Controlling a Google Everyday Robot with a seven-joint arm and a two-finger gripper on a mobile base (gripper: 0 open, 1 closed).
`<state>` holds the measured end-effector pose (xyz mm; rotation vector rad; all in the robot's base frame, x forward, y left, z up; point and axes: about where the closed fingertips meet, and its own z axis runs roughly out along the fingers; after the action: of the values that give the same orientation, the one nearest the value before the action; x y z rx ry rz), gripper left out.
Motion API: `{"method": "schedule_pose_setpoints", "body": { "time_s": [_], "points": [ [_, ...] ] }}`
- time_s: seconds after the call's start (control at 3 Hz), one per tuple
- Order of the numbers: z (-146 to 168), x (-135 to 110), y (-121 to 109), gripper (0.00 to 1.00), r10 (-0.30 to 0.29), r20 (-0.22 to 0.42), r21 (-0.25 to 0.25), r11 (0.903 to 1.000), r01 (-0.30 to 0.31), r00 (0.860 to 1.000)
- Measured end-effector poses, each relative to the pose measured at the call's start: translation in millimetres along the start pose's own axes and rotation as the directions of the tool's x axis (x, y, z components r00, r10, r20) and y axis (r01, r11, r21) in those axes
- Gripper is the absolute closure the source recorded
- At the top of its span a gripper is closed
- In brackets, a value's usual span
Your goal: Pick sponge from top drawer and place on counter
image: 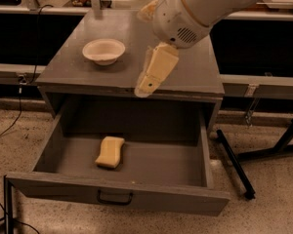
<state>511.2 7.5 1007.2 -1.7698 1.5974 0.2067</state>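
The pale yellow sponge [110, 152] lies flat on the floor of the open top drawer [63, 186], left of its middle. The drawer is pulled far out, and its dark handle [115, 198] shows on the front. My gripper [145, 86] hangs from the big white arm and points down and to the left. It is over the front edge of the grey counter [195, 67], above the back of the drawer, and well above and to the right of the sponge. It holds nothing that I can see.
A cream bowl [103, 50] stands on the counter's left half. A black metal stand leg [234, 162] runs along the floor to the right of the drawer. Cables lie on the speckled floor at the left.
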Motion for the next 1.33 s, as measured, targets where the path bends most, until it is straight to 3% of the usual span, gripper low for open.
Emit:
{"method": "schedule_pose_setpoints", "body": {
  "time_s": [0.33,0.67,1.0,1.33],
  "points": [
    [52,12,11,0.0,0.037,0.077,-0.103,0.9942,-0.028,0.996],
    [105,24,20,0.0,0.085,0.143,-0.16,0.9852,-0.061,0.986],
    [168,47,33,0.0,0.137,0.17,-0.172,0.9792,-0.107,0.976],
    [168,46,33,0.0,0.137,0.171,-0.171,0.9795,-0.108,0.976]
  ]
}}
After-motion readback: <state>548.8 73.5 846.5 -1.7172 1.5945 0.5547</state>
